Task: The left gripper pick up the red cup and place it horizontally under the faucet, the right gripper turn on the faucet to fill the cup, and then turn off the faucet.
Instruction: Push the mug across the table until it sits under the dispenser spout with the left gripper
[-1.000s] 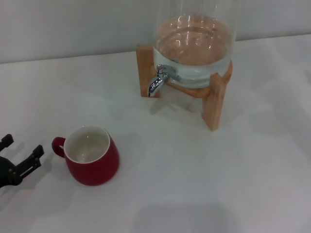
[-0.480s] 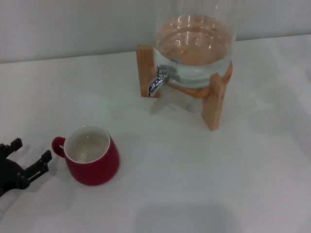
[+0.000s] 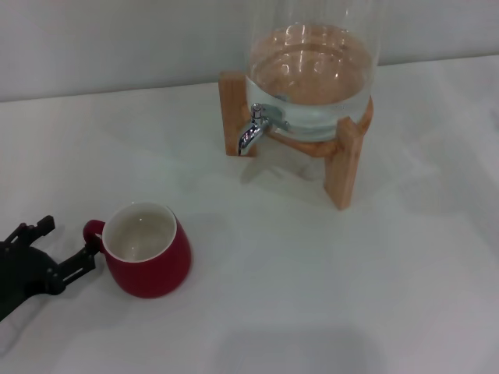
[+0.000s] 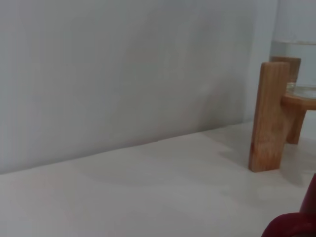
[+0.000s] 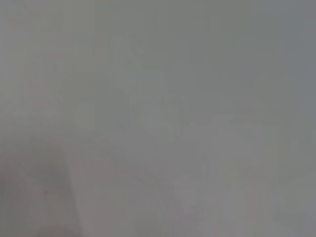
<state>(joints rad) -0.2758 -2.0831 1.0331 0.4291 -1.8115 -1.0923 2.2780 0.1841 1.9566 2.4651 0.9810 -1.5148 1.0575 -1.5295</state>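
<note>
One gripper alone is seen at work: the left gripper point(image 3: 66, 245), low at the near left edge of the head view, its black fingers spread apart and aimed at the red cup point(image 3: 146, 249). One fingertip is placed just beside the cup's small loop handle, while the other is held farther out to the left; nothing is clamped between them. The first step, picking up the cup, is judged to be in hand, with the grasp not yet made. For the next move, the open fingers would need to be brought around the handle or the cup's wall and closed before any lift is tried; a nudge of the handle could turn the cup. The cup is stood upright on the white table point(image 3: 312, 296), mouth up, its cream inside empty. Farther back and well apart from the cup, the faucet point(image 3: 253, 128) is seen on the glass water dispenser point(image 3: 312, 78), held in its wooden stand point(image 3: 343, 164). The right gripper is not shown anywhere.
</note>
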